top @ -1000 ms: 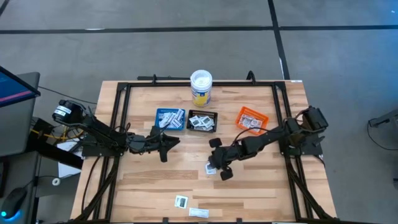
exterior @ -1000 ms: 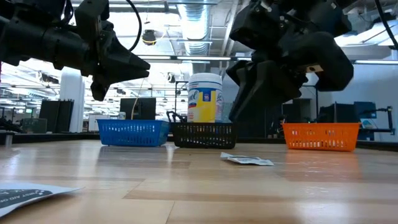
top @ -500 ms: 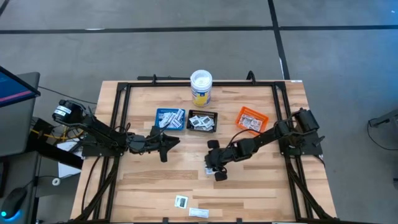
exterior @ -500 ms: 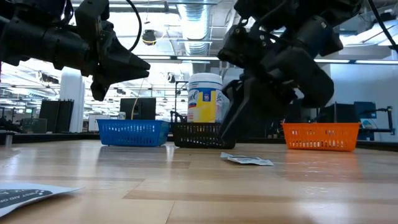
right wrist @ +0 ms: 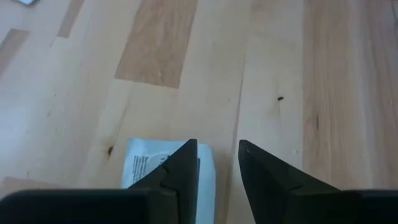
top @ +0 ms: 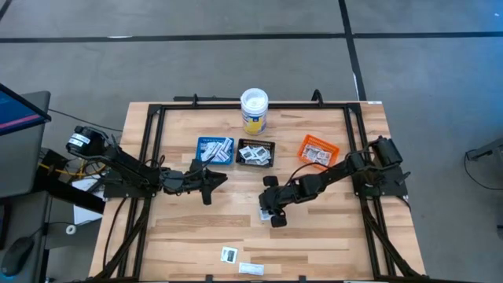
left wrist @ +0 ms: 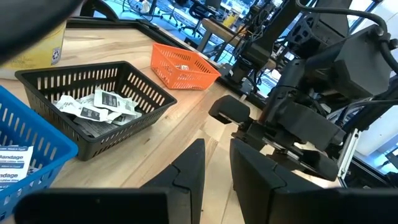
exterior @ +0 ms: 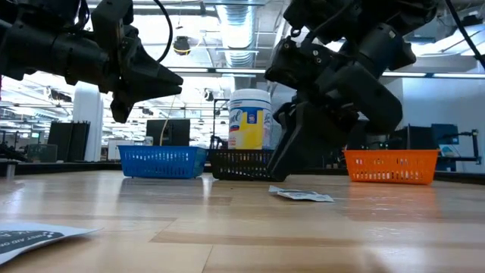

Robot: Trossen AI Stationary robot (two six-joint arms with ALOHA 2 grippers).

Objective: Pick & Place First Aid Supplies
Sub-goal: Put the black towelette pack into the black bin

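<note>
One white first aid packet (right wrist: 146, 165) lies flat on the wooden table (top: 330, 236) near its middle, and also shows in the low view (exterior: 303, 196). My right gripper (right wrist: 217, 163) slants down right over it, open. One finger (right wrist: 180, 177) stands over the packet's edge and the other over bare wood. My left gripper (left wrist: 216, 168) hovers level above the table's left half (top: 222, 178), its fingers a little apart with nothing between them. More packets lie in the blue tray (top: 214, 149), the black tray (top: 256, 154) and the orange tray (top: 317, 151). My right gripper comes at the packet slanting down from the table's right side, one finger over the packet's right edge (right wrist: 208, 168). That finger hides the spot, so I cannot tell whether it touches the packet. The packet lies flat on the table.
A white-lidded tub with a yellow label (top: 254, 111) stands behind the trays at the far edge. Two more packets (top: 229, 254) (top: 251, 269) lie near the table's near edge. A black frame (top: 153, 157) runs around the tabletop. Bare wood lies between the arms.
My right gripper has come down toward the packet near the table's middle and rolled a little about its own axis. The packet has stayed where it was. My left arm has kept still.
</note>
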